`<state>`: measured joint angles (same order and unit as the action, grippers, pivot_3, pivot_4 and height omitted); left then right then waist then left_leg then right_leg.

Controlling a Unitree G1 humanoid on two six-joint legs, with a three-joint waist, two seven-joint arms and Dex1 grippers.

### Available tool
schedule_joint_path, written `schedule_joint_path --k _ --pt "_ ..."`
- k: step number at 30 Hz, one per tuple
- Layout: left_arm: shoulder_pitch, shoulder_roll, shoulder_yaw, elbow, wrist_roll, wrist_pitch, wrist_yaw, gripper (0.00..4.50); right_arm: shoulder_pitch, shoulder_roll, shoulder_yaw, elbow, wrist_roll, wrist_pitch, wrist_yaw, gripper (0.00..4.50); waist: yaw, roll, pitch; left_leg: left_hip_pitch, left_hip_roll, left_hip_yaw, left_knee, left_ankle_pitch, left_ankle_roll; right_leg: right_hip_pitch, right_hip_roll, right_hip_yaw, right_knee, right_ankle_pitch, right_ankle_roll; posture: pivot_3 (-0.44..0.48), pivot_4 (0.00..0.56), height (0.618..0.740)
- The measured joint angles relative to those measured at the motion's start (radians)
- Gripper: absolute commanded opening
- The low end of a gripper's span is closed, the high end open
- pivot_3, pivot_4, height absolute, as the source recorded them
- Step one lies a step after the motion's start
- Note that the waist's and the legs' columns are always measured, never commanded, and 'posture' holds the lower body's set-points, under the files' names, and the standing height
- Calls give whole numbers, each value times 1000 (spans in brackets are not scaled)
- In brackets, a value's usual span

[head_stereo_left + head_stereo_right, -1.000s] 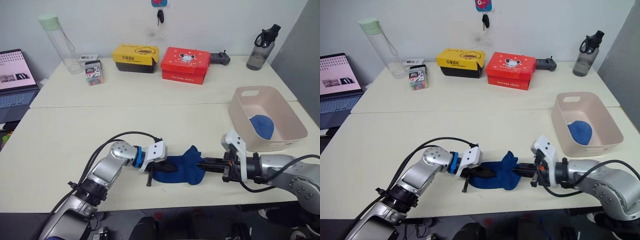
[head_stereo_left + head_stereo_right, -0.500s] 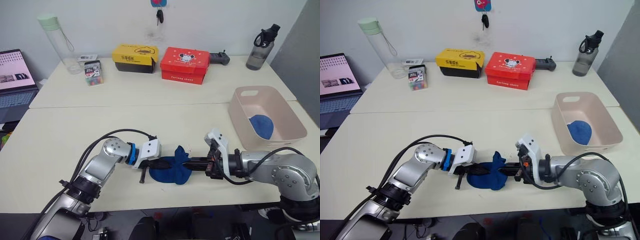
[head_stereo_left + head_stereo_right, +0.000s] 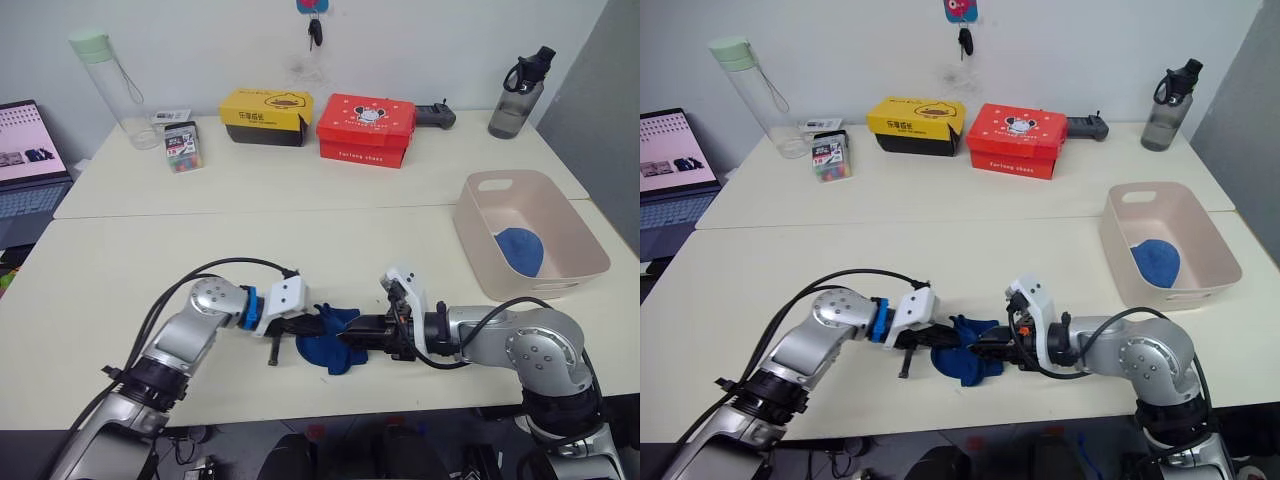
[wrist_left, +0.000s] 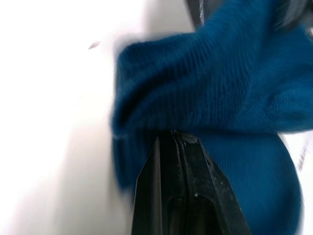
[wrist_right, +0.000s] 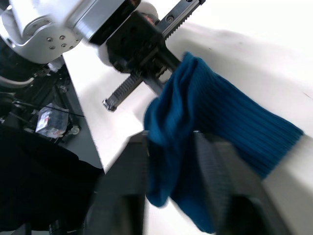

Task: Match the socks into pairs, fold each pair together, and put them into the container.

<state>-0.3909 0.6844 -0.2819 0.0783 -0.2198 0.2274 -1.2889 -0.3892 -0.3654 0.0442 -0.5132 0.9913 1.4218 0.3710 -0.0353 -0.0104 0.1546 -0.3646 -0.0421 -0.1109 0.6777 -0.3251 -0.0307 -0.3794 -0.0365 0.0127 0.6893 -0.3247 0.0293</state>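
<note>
A bunched blue sock, soft ribbed knit, lies crumpled on the near part of the pale, smooth table, gathered into a lumpy mound between the two arms. The left gripper reaches in from 9 o'clock; in the left wrist view its black fingers press close together with a fold of the knit over their tips, so these jaws look closed on the fabric. The right gripper comes in from 3 o'clock; in the right wrist view its two dark fingers stand apart with the cloth lying loosely between them, the jaws partly open and opening.

The container, a pinkish-beige plastic tub with rounded corners and a slot handle, sits at about 2 o'clock from the sock, well apart from it. A rounded blue bundle lies inside it.

Along the far edge of the table stand a yellow-and-black box, a red cardboard box, a clear bottle with a green cap and a dark bottle. A laptop is cut off by the picture's edge at 9 o'clock. Behind is a plain light wall.

How many layers the mound holds cannot be made out.
</note>
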Motion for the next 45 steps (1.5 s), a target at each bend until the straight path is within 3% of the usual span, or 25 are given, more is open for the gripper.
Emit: schedule_joint_path --k 4,6,9,12,19,26,31,38,45 --pt "11 61 95 0 -44 77 11 0 -24 -24 -61 -30 68 29 -1 4249 3 0 0 0 0 0 0 0 1 0 0 0 -1 0 0 0 150 740" --pt "1 79 142 2 -63 102 15 0 -24 -43 -68 -37 81 23 1 4249 5 0 0 -1 0 0 0 -1 1 0 0 -1 -1 0 0 0 150 740" --pt "-27 98 191 -7 -93 126 11 0 -24 -113 -34 -48 -4 -64 12 3590 6 0 1 -1 -1 0 0 0 1 0 -1 0 -1 0 0 0 150 740" --pt "-42 91 188 -62 -113 145 0 0 -22 -148 36 -41 -113 -172 42 2546 3 0 1 -1 0 1 0 0 0 0 0 0 -1 0 0 0 150 740" --pt "-48 35 74 -167 -125 157 -41 0 -11 -176 241 15 -319 -377 131 87 3 0 1 -1 0 2 0 0 0 -1 0 1 0 0 0 0 150 740" --pt "-53 -42 -12 2 12 91 47 0 -6 -185 381 70 -405 -450 252 35 4 0 1 -1 -1 2 1 0 0 0 0 1 -1 0 0 0 150 740" --pt "-67 -55 -28 19 38 67 58 0 29 -249 418 104 -470 -513 329 35 6 -1 0 0 -1 1 1 0 0 1 0 0 -1 0 0 0 150 740" --pt "-51 -55 -3 34 19 28 53 0 158 -344 347 41 -494 -599 398 35 7 -1 0 0 0 0 1 0 0 2 0 -1 -2 0 0 0 150 740" --pt "-74 -27 53 -107 -73 55 -9 0 119 -294 204 -8 -382 -515 390 35 6 -2 1 -1 0 0 1 0 -1 1 0 0 -2 0 0 0 150 740"
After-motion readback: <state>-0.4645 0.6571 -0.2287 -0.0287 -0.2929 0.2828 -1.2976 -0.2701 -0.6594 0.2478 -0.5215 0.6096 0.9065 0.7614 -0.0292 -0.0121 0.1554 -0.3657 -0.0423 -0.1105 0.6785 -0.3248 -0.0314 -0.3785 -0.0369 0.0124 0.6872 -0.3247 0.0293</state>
